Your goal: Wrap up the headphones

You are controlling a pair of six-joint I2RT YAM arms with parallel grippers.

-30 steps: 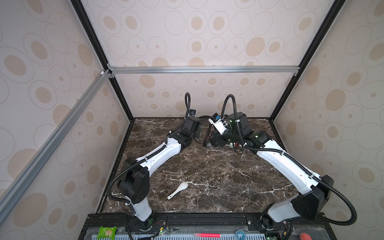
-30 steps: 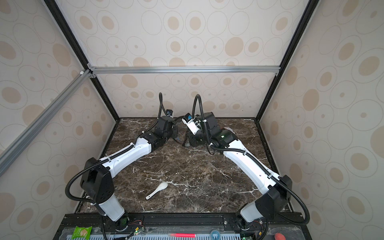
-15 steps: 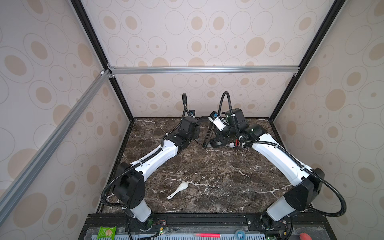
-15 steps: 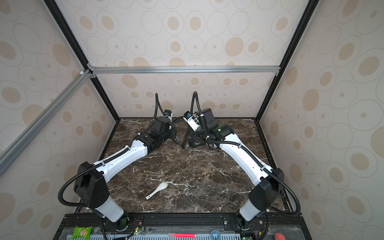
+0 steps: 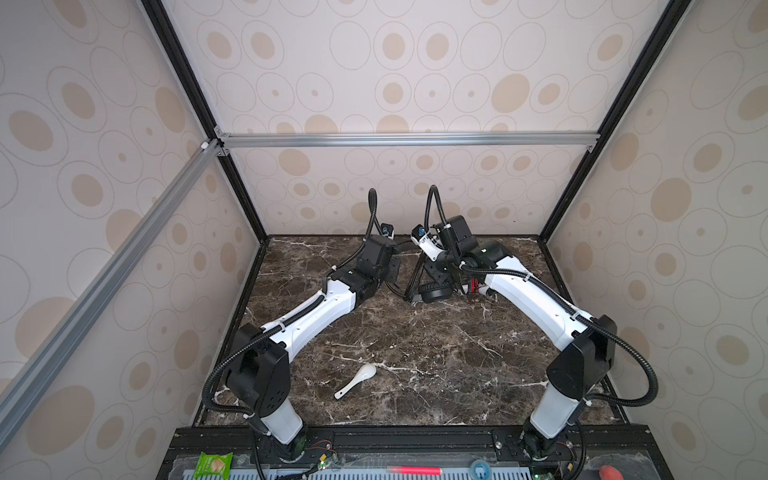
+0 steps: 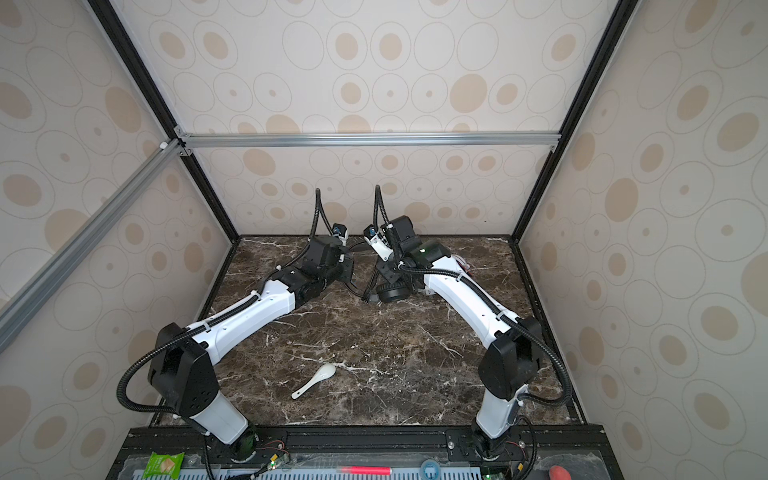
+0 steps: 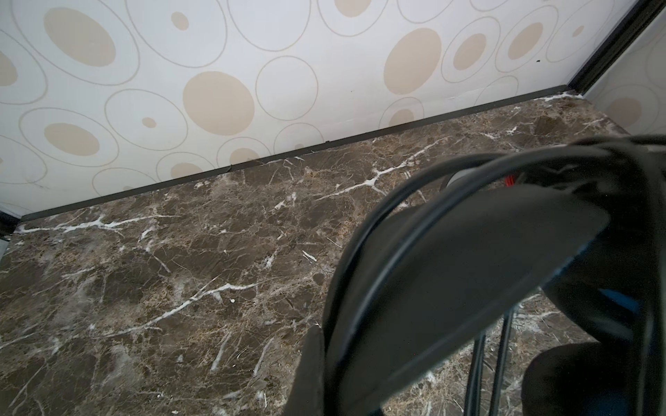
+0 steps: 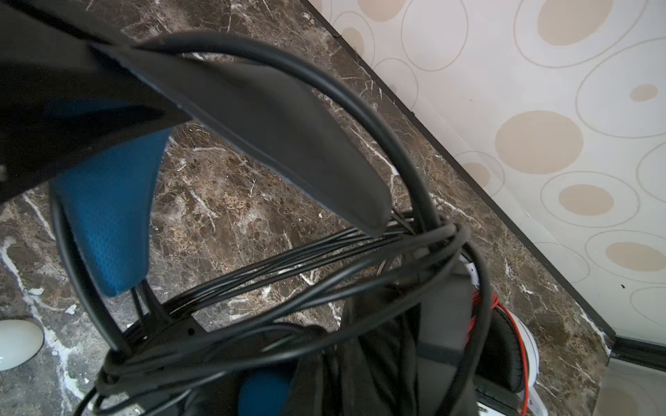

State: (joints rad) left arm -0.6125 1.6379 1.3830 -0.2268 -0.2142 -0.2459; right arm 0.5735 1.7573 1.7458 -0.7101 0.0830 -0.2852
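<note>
Shifting at the elbows, folks: over the last second the right arm's elbow has drawn in toward the middle and the left's has eased outward a touch. Both tools sit almost where they were, at the far end of the table (image 5: pixel 415 353) near the back wall (image 5: pixel 415 199). I read that as re-posing, not a fresh turn of cable.

The right tool (image 5: pixel 433 272) is pinching the padded band of the black headphones (image 8: pixel 270 137), holding it up while one round earcup (image 5: pixel 434 294) rests on the marble. The left tool (image 5: pixel 392 266) is pressed together just beside that band; whether it nips the thin black cable (image 8: pixel 288 259) I cannot tell.

Look at that cable: several taut, glossy strands strung across the frame, plus looser loops, so the wrap looks well along. The band is matte leatherette outside, blue mesh inside, one smooth arc.

Just behind, the white-and-black headphones (image 8: pixel 526 345) lie on the table with their red cable (image 8: pixel 483 306). A white spoon (image 5: pixel 357 379) lies well apart, up front.
</note>
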